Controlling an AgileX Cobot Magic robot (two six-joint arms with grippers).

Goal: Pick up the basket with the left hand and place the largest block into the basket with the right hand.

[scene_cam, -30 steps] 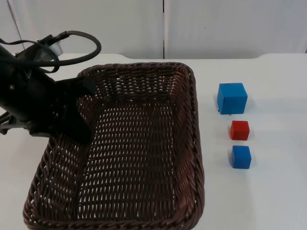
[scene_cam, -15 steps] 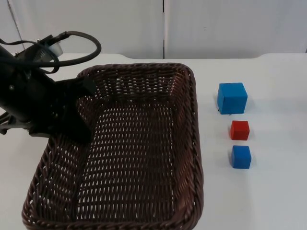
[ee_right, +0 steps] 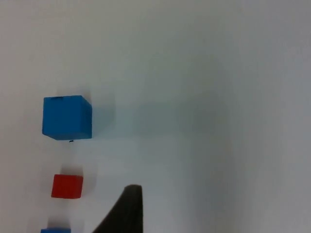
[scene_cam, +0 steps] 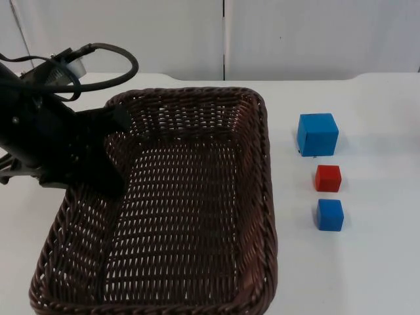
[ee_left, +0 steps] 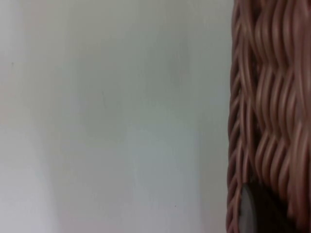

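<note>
Over the last second I see the basket (scene_cam: 190, 210) creep: its near edge has slid a little lower and leftward in the top view while its far rim holds, but I judge no lift is under way; the left gripper (scene_cam: 115, 121) stays clamped on the far left rim, one finger inside the wall, and the left wrist view has the weave (ee_left: 265, 111) pressed right against a fingertip; the three blocks have not shifted, the large blue block (scene_cam: 317, 134) farthest back, the red block (scene_cam: 327, 178) and small blue block (scene_cam: 329, 214) in a line nearer me, all well apart from the basket; the right gripper (ee_right: 127, 208) hangs above the table beside that row, and I cannot tell how wide it stands; no lettering or labels are legible on anything.
</note>
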